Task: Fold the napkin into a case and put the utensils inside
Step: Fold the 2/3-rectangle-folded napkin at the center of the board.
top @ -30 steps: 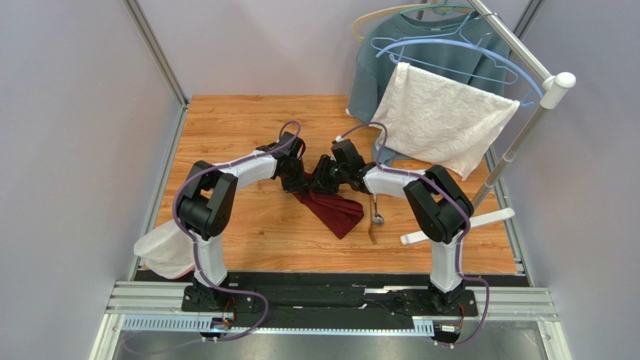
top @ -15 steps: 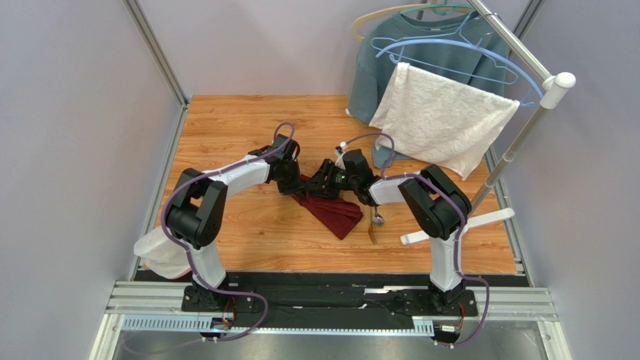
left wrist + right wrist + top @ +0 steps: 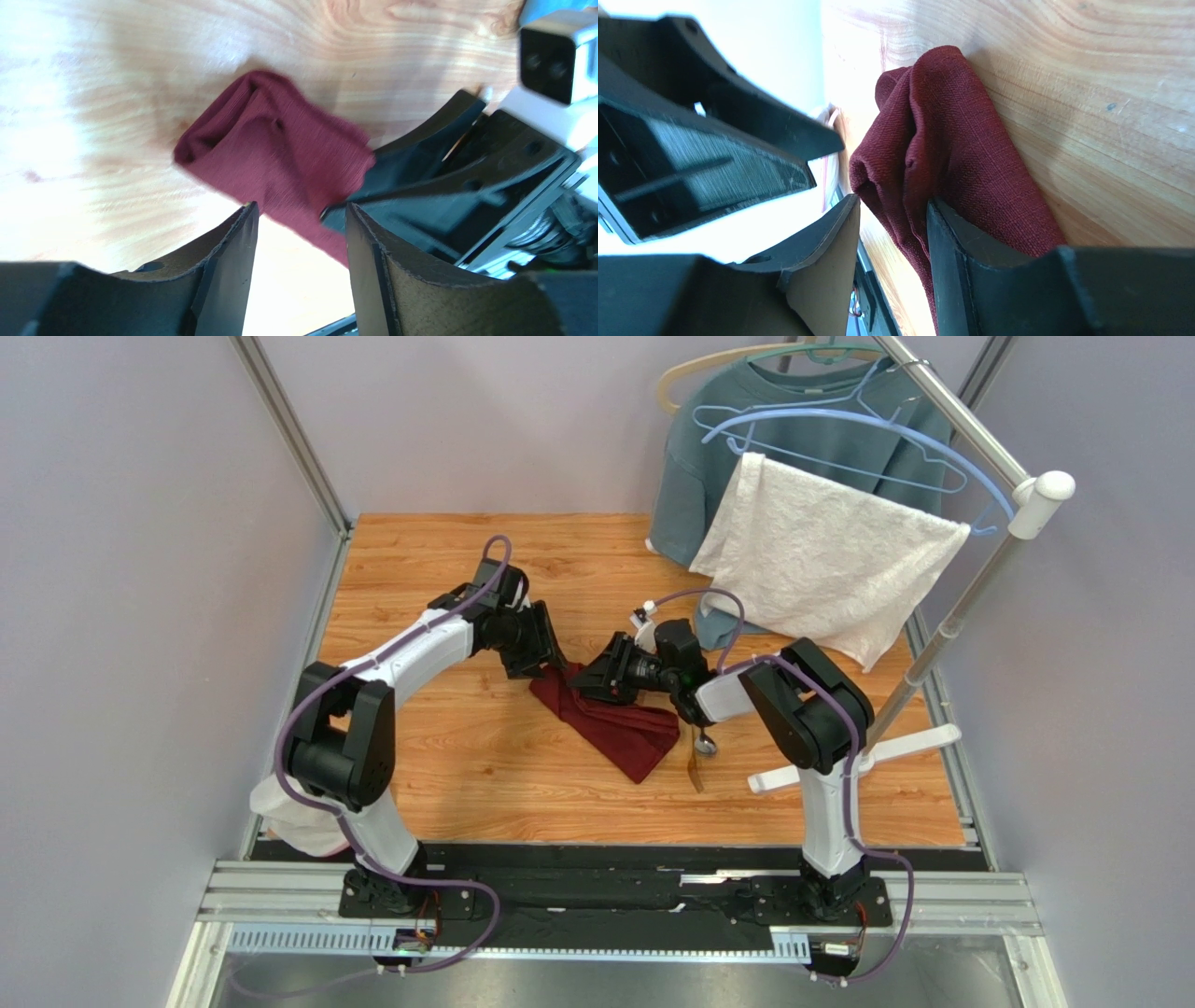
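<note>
The maroon napkin [image 3: 624, 725] lies folded into a narrow strip on the wooden table, running diagonally from the grippers toward the near right. My left gripper [image 3: 547, 661] is open just beyond the strip's far-left end, with nothing between its fingers [image 3: 300, 208]; the napkin [image 3: 274, 150] lies bunched ahead of it. My right gripper [image 3: 596, 679] is open at the same end. One of its fingers rests on the napkin [image 3: 948, 140], and a loose fold hangs in the gap [image 3: 891, 204] unpinched. The silver spoon [image 3: 706, 744] and golden-brown fork [image 3: 696, 774] lie right of the strip.
A white towel [image 3: 828, 560] and a grey-blue sweatshirt [image 3: 701, 469] hang on a rack at the back right. The rack's pole [image 3: 968, 602] and white foot bar [image 3: 856, 756] stand just right of the utensils. A white cloth [image 3: 302, 812] sits at the near left.
My left gripper opened, let go of the napkin's end and drew back up and to the left. The napkin's end dropped onto the table. The right gripper stayed at that end, shifting slightly.
</note>
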`<state>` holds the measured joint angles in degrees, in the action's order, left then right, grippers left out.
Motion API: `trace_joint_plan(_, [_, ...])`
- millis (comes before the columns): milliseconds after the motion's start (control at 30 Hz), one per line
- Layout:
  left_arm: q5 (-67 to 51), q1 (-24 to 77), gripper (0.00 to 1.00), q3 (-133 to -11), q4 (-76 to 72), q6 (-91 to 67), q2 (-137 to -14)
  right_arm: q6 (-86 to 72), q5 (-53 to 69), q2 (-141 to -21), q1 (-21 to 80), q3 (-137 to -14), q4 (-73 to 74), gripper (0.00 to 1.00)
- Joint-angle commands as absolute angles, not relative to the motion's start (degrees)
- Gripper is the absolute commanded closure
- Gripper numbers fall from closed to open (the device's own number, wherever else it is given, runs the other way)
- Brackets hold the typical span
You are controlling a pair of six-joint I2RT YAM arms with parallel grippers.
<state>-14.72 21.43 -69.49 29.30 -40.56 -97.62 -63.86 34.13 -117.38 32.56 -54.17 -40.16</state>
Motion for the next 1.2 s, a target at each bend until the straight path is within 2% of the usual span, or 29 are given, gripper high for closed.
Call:
trace_joint_plan(0, [-19.5, 21.2, 0.42, -75.0, 30.5, -41.7, -100.6, -63.3, 36.1, -118.5, 32.9, -55.6, -44.4, 0.57])
trace_joint_plan(100, [-19.8, 21.2, 0.43, -76.5, 30.3, -42.5, -101.5, -63.1, 36.9, -119.3, 33.1, -56.1, -44.3, 0.59])
trace_joint_plan(133, [-19.5, 21.2, 0.43, -76.8, 30.7, -42.6, -101.9, -62.9, 37.2, -119.4, 33.3, -56.2, -44.1, 0.64])
trace_joint_plan(200, [-19.5, 21.2, 0.38, -78.1, 31.9, -42.6, -102.7, -61.1, 37.6, -119.8, 33.6, -57.3, -42.8, 0.68])
trace_joint_plan(267, [-21.1, 21.3, 0.25, -79.3, 32.9, -42.9, -104.4, -60.0, 37.4, -120.0, 34.0, -57.9, -40.8, 0.71])
trace_joint_plan(333, [-21.0, 21.5, 0.24, -79.6, 33.7, -42.9, -105.7, -59.5, 37.4, -120.1, 34.4, -58.3, -40.3, 0.73])
trace_joint_plan(500, [-18.7, 22.2, 0.23, -81.6, 37.9, -42.4, -108.4, -57.6, 37.1, -119.4, 34.5, -58.6, -38.7, 0.69])
trace_joint_plan(633, [-14.6, 22.3, 0.24, -84.1, 43.7, -43.4, -110.4, -56.0, 36.5, -118.5, 34.6, -58.2, -37.4, 0.63])
trace_joint_plan(800, [-16.5, 22.8, 0.27, -87.6, 45.8, -43.2, -113.2, -53.4, 36.0, -117.9, 34.6, -58.5, -34.7, 0.62])
trace_joint_plan(1167, [-17.8, 23.2, 0.43, -86.5, 41.4, -38.9, -114.1, -50.2, 36.0, -115.9, 35.1, -60.2, -31.3, 0.59])
